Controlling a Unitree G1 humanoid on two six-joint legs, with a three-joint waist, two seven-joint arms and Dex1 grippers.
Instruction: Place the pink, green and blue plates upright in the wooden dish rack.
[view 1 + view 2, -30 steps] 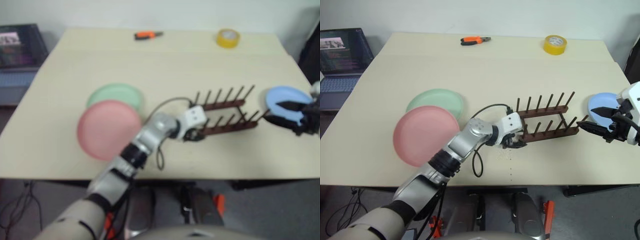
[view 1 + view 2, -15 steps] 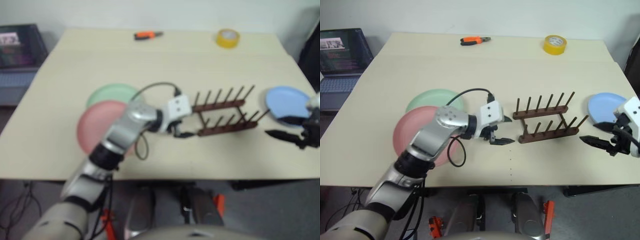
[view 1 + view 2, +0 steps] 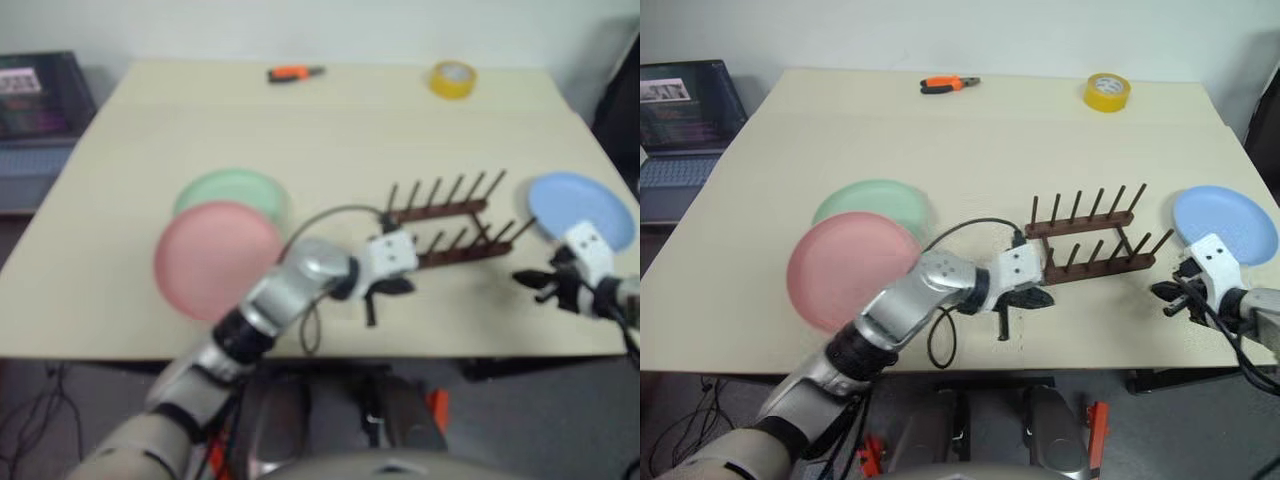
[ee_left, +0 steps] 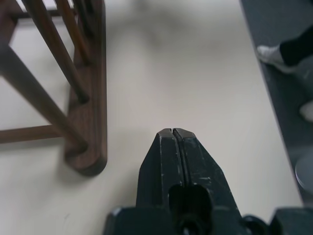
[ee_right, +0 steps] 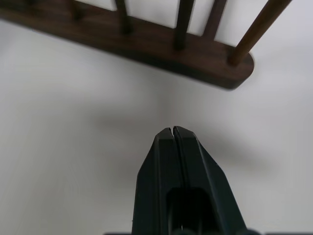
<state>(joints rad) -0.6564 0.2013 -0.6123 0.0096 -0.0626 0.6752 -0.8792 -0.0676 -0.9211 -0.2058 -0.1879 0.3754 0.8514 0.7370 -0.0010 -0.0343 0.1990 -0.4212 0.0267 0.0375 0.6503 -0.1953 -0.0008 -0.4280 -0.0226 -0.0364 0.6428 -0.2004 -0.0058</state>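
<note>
Nearest the camera in the right eye view, the left gripper (image 3: 1032, 297) sits low in the middle of the frame, over bare tabletop just beside the near left end of the wooden dish rack (image 3: 1095, 240). Its two black fingers (image 4: 173, 147) are pressed together with nothing between them, as the left wrist view shows, with the rack's rounded rail end and pegs close beside the tips. At the lower right of the frame, the right gripper (image 3: 1164, 291) hovers over the table (image 3: 970, 140) just off the rack's near right end; its fingers (image 5: 173, 144) are likewise closed flat against each other on nothing, pointing toward the rack's base rail.

The rack stands empty in the centre right of the frame, its two rails running side by side with thin upright pegs. The pink plate (image 3: 850, 268) lies flat at the middle left, overlapping the near edge of the green plate (image 3: 875, 202) just behind it. The blue plate (image 3: 1225, 224) lies flat at the right edge of the frame, beyond the right gripper and near the rack's right end.

Farther back, orange-handled pliers (image 3: 948, 83) lie at the upper middle, and a yellow tape roll (image 3: 1107, 90) at the upper right. A laptop (image 3: 685, 120) sits off the table at the upper left.
</note>
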